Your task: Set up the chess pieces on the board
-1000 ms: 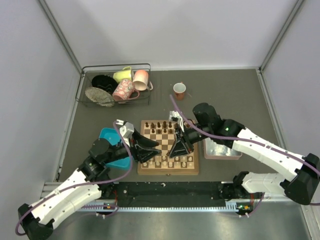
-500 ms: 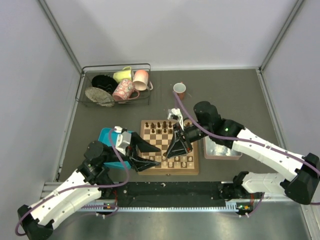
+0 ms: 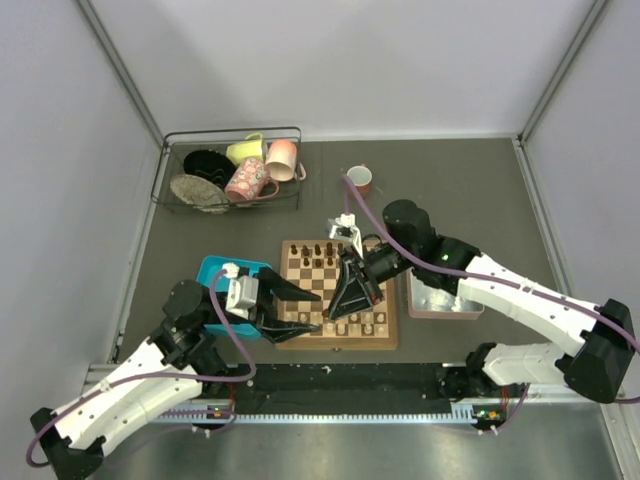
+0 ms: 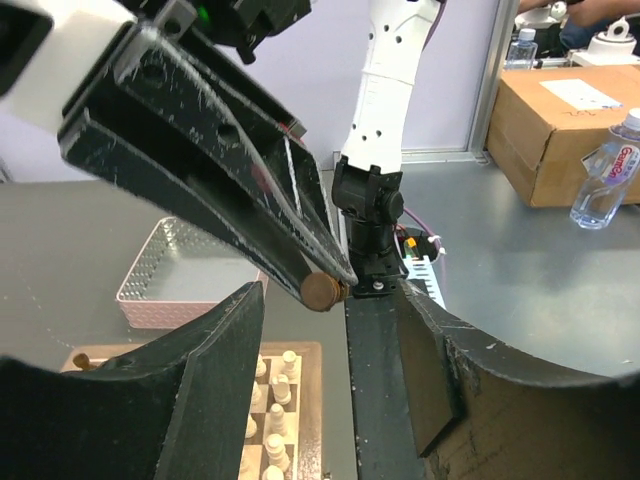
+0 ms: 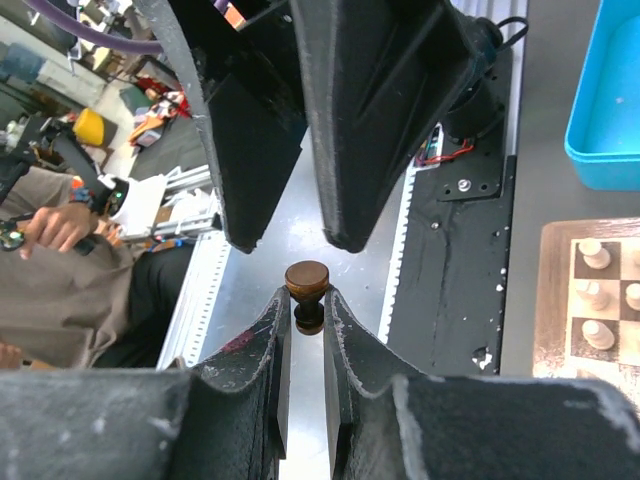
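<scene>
**Right pincer clamped on a dark piece over the board**

Right pincer [image 5: 305,305] is closed on a dark piece [image 5: 307,277], held in the air above the near half of the board [image 3: 338,344], which lies by the middle of the table's near edge. Left pincer [image 3: 315,311] stands wide apart with nothing in it, its tips facing the right one over the board's near-left squares.

I judge the step in hand to be handing this piece to the left pincer. Dark men [image 3: 318,248] line the far rows and pale men [image 3: 356,322] the near ones. The next move likely calls for closing the left pincer on the piece, then letting go with the right.

Blue tray [image 3: 212,268], left of the board, shows no pieces in its visible part; the left arm hides the rest. Grey tray [image 4: 185,262], right of the board, also looks bare. Basket [image 3: 232,131] in the far left corner holds mugs [image 3: 250,180] and dishes. Cup [image 3: 358,180] stands toward the far edge, and I cannot tell what is in it.
</scene>
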`<action>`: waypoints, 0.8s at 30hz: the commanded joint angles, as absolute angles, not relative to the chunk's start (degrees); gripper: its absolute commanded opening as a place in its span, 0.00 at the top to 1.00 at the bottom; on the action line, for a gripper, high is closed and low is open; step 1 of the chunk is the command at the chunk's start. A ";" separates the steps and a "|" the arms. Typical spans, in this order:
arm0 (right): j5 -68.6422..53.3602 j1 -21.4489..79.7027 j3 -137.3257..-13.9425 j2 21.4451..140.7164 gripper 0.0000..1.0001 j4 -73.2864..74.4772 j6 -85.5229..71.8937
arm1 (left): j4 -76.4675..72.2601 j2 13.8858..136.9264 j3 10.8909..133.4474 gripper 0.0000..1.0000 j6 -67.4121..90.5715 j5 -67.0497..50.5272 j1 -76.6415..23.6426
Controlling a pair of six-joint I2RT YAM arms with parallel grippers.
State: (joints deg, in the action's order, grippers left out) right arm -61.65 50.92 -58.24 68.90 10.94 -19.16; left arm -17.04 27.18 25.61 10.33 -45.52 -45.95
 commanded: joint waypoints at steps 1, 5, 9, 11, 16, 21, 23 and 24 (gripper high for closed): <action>-66.18 51.94 -61.00 69.79 0.99 7.56 -20.48 | -14.42 28.47 29.35 0.41 3.87 -44.04 -47.55; -66.88 51.86 -60.91 69.87 0.98 7.56 -21.27 | -10.82 31.02 31.37 0.43 -1.12 -41.93 -51.14; -67.41 51.94 -61.00 69.70 0.98 8.00 -21.36 | -7.04 33.48 33.48 0.45 -4.13 -40.52 -54.05; -67.59 51.86 -60.82 69.52 0.98 8.00 -21.27 | -6.33 34.62 34.27 0.46 -5.01 -40.08 -54.84; -67.59 51.94 -60.82 69.08 0.98 8.53 -21.18 | -5.89 34.46 34.37 0.49 -5.27 -39.11 -55.55; -67.41 51.86 -60.91 69.69 0.98 8.79 -21.09 | -5.19 33.58 34.63 0.56 -5.28 -38.93 -55.55; -67.32 51.94 -61.17 69.96 0.98 8.79 -21.27 | -5.19 33.49 34.63 0.59 -5.19 -39.11 -55.55; -67.24 51.94 -61.26 70.13 0.98 8.79 -21.27 | -5.19 33.57 34.63 0.61 -5.10 -39.20 -55.55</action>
